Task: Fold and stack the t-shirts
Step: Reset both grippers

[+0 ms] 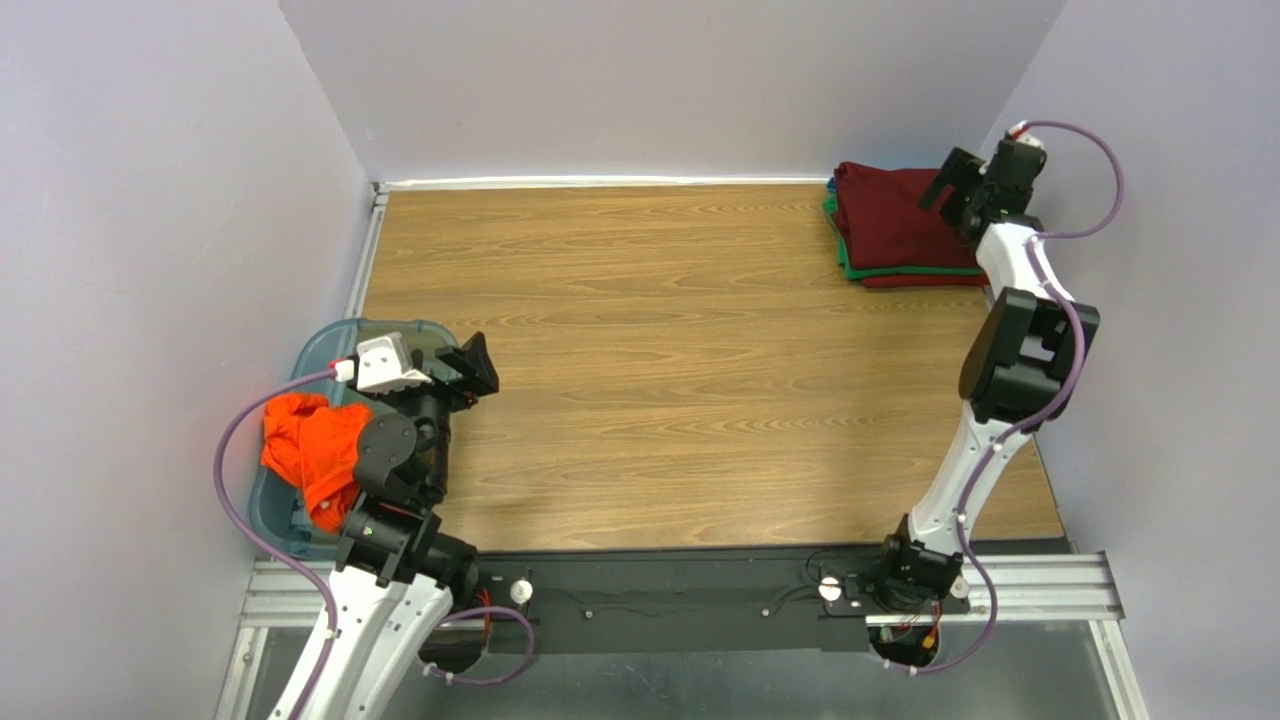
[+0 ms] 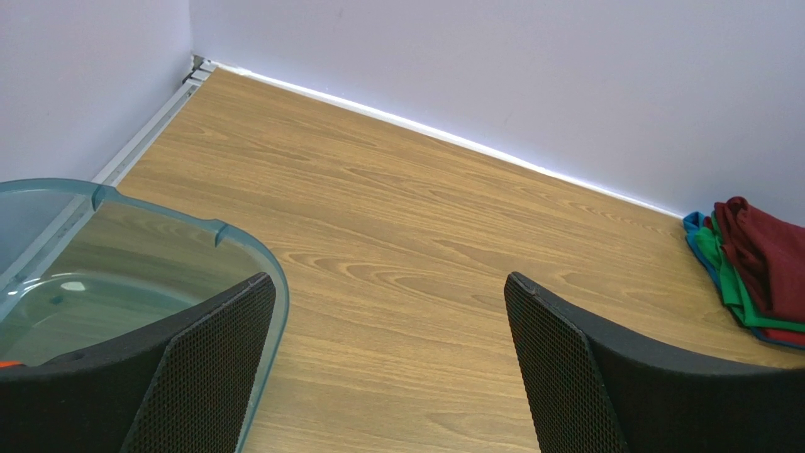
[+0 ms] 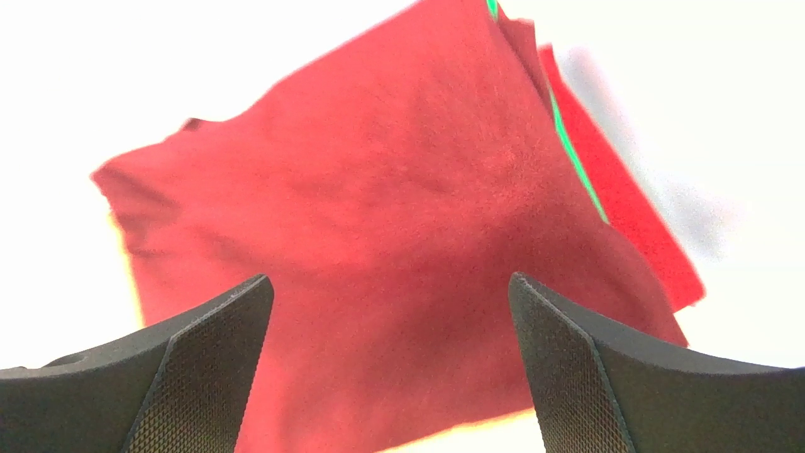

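Left gripper (image 1: 469, 365): fingers wide apart, nothing between them, poised over the near-left part of the table (image 1: 676, 345), just beside the bin (image 1: 320, 348). Seen from its wrist, open over bare wood with the bin's clear teal rim under the left finger (image 2: 203, 377).

Right gripper (image 1: 951, 180): likewise spread wide and empty, up over the stack (image 1: 890, 228) in the far right corner, close to the wall (image 1: 1142, 300). Contact with the cloth: cannot tell, wrist view washed out.

Stack: folded, flat on the table. On top, maroon shirt (image 3: 378, 217); below it, a thin edge of green shirt (image 3: 573, 153); lower down, red shirt (image 3: 647, 231); a sliver of blue (image 2: 696, 226) at the far edge.

Orange shirt (image 1: 308, 443): crumpled and unfolded, in the bin at the table's left edge, close against the left arm, well apart from the stack.
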`<action>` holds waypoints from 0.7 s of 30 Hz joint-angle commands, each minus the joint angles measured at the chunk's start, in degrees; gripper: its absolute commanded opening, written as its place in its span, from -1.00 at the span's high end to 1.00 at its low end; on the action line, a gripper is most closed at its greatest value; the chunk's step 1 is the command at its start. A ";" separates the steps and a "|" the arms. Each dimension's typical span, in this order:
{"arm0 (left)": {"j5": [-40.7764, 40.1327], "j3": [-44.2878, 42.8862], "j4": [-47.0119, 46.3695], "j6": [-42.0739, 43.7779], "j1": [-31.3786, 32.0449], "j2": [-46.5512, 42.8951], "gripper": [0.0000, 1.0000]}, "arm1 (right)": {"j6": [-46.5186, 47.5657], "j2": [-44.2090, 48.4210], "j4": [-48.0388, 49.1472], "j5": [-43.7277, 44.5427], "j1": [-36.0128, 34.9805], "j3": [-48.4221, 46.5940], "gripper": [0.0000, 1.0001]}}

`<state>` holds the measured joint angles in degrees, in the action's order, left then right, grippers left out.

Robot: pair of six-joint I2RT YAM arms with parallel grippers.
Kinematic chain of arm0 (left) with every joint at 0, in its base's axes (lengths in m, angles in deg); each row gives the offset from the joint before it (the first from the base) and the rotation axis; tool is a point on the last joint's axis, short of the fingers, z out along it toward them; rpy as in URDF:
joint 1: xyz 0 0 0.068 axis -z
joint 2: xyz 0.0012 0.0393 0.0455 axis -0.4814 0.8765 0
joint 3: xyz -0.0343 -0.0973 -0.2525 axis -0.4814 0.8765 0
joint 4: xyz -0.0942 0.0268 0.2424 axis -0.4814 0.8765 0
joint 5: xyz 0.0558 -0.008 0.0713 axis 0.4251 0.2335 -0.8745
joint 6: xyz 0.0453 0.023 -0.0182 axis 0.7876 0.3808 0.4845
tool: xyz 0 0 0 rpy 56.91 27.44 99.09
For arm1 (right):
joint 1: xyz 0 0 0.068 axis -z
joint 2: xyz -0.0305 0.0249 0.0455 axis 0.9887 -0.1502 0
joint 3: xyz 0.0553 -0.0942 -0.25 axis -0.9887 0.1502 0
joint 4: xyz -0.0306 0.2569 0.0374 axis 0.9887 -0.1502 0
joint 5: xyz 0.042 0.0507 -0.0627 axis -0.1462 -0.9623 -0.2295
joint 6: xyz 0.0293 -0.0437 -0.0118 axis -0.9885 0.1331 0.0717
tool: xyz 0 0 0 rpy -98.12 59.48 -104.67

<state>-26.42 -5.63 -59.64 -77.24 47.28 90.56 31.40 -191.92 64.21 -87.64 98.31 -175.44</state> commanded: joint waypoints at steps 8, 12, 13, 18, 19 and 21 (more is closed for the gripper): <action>-2.20 -3.54 3.32 -2.20 0.13 0.17 -0.97 | -2.72 21.14 -0.01 -1.39 -0.42 10.25 -1.00; -1.68 -4.43 4.29 -2.82 0.13 1.75 -0.97 | -4.31 30.47 -0.01 1.34 -2.79 20.97 -1.00; -1.33 -4.60 4.38 -2.91 0.13 2.10 -0.97 | -4.66 32.31 -0.01 1.34 -3.50 23.26 -1.00; 0.35 -5.48 5.44 -3.35 0.13 4.74 -0.97 | -9.31 44.18 -0.01 -2.25 -4.91 38.82 -1.00; 0.26 -5.39 5.52 -3.44 0.13 4.83 -0.97 | -9.49 46.37 -0.01 -2.52 -4.91 41.36 -1.00; 0.52 -5.13 5.44 -3.79 0.13 4.48 -0.97 | -10.19 52.26 -0.01 -4.10 -4.91 47.52 -1.00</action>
<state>-26.37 -9.81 -55.38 -79.97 47.28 95.30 24.62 -147.42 64.65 -89.20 92.98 -135.57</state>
